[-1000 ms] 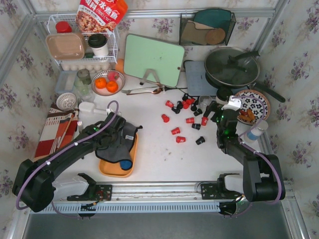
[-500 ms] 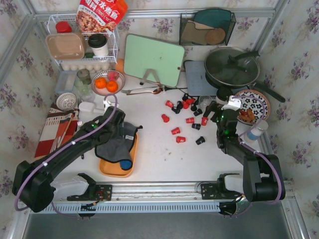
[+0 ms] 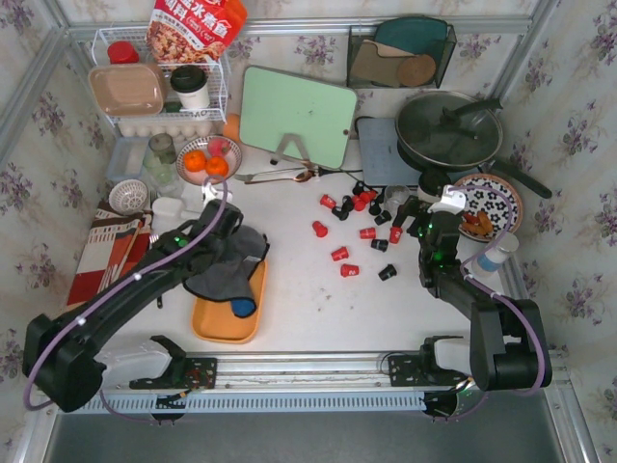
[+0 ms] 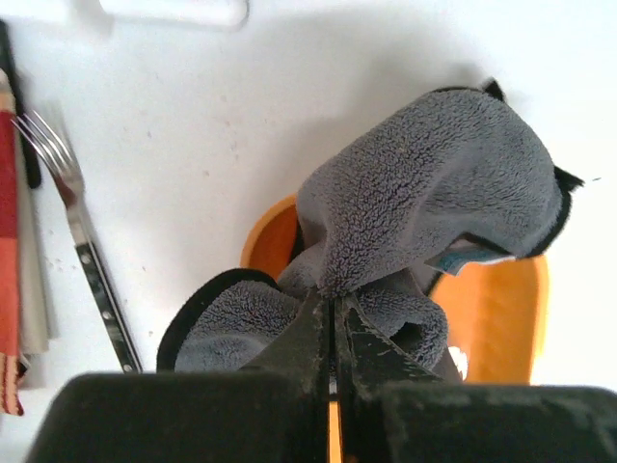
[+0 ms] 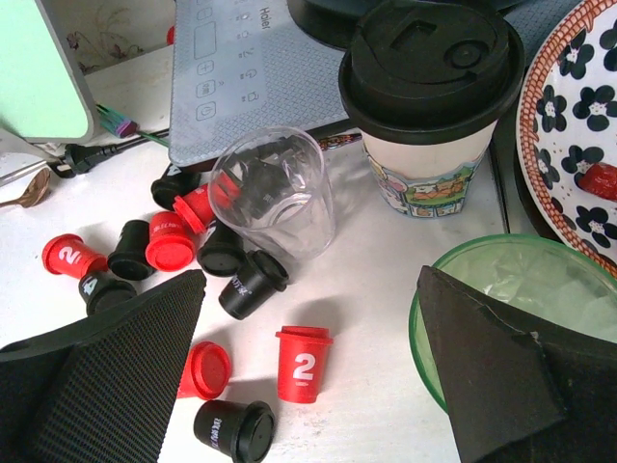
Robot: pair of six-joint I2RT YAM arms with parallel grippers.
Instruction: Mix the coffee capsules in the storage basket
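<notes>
The orange storage basket (image 3: 228, 326) lies at the near left, partly under a grey fleece cloth (image 3: 228, 270). My left gripper (image 3: 234, 253) hangs over it, shut on a bunched fold of the cloth (image 4: 424, 203); orange basket (image 4: 496, 309) shows below the fold. Whether any capsules are in the basket I cannot tell. Red and black coffee capsules (image 3: 352, 241) lie scattered on the white table right of centre. My right gripper (image 3: 416, 214) stands open low over them. A red capsule marked 2 (image 5: 304, 364) lies on its side between its fingers, untouched, with a black one (image 5: 234, 429) beside it.
A clear cup (image 5: 275, 193) lies on its side among the capsules. A lidded paper cup (image 5: 434, 106), a green bowl (image 5: 521, 289) and a floral plate (image 3: 492, 204) crowd the right. A fork (image 4: 92, 260) and striped towel (image 3: 108, 256) lie left of the basket.
My left gripper has closed on the cloth and drawn it up and toward the back, uncovering more of the basket's near end. The right arm and the capsules have not moved.
</notes>
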